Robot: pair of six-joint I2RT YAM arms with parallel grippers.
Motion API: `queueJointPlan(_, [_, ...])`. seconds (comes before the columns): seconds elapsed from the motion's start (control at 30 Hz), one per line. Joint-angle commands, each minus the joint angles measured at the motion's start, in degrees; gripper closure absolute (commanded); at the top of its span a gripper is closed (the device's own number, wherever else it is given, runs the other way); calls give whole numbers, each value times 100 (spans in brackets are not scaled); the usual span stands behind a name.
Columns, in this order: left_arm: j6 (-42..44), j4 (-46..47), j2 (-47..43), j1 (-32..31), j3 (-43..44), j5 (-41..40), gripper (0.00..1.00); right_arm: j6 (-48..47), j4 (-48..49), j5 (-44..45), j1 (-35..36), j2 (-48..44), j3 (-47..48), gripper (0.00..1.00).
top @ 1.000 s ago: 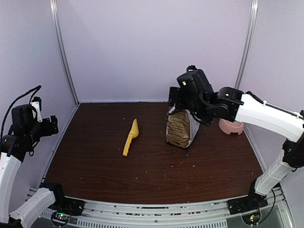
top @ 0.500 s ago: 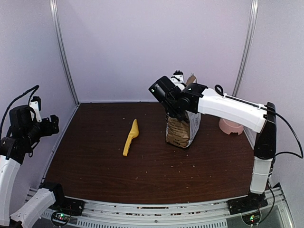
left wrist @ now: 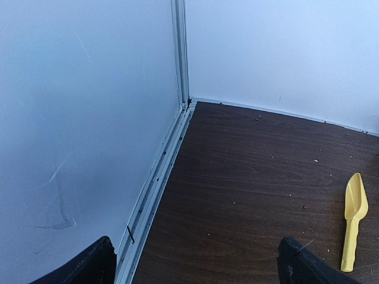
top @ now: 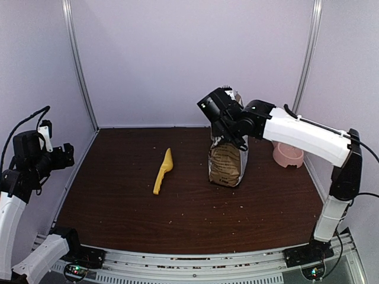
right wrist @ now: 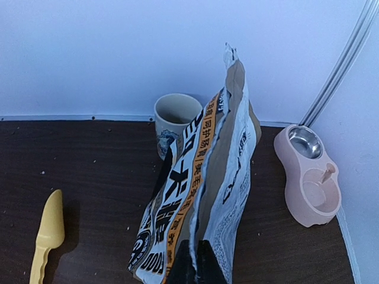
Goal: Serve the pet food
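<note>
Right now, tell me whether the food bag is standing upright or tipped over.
Upright. The bag stands on its base on the table, top edge up, with the right gripper shut on it.

The pet food bag point(right wrist: 201, 195) carries black Chinese characters along an orange band, beside large black print. None can be read surely.

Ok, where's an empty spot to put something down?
The whole near strip of table in front of the scoop and bag is bare, and the left side past the scoop too. It's crowded at the back right: bag, cup, pink bowl.
</note>
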Motion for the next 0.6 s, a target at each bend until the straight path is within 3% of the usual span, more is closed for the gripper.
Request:
queueJointPlan(0.0, [-25,305,29,27,-40,68,2,-430,1001,-473,531,-1389,-242,100])
queueJointPlan(0.43, [-55,349,170,30,-54,225,2,370,1483,-1253,1755,-1635,-692,100])
queueJointPlan(0.47, [-71,353,221,27,-41,243,2,360,1512,-1311,1758,-1665,-749,97])
queueJointPlan(0.5, [-87,358,280,29,-28,276,2,316,1514,-1325,1754,-1709,-818,86])
queueJointPlan(0.57, [-109,348,375,24,24,261,2,191,1425,-1208,1755,-1878,-917,54])
